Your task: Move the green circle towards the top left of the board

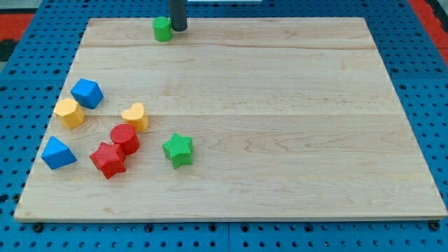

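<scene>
The green circle [162,29] is a small green cylinder near the top edge of the wooden board [280,105], left of the middle. My tip [179,29] is the lower end of a dark rod coming down from the view's top. It stands just to the right of the green circle, touching it or nearly so.
A cluster of blocks lies at the board's lower left: a blue cube [87,92], a yellow hexagon [69,112], a yellow heart [134,116], a red cylinder [124,138], a red star [108,159], a blue triangle [57,152] and a green star [178,149].
</scene>
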{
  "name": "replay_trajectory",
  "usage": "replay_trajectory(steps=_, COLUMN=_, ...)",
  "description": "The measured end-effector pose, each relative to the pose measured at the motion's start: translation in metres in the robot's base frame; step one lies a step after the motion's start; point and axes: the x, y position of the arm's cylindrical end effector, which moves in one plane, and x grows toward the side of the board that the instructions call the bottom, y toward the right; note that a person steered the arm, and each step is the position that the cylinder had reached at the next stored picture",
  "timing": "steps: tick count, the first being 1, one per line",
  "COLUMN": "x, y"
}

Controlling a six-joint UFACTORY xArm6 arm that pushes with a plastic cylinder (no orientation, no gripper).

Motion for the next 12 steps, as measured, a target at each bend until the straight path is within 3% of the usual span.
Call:
replay_trajectory(steps=4, x=-0.012, y=-0.010)
replay_trajectory(steps=6, x=0.000, y=-0.064)
replay_trajectory(steps=12, x=0.037, y=-0.057)
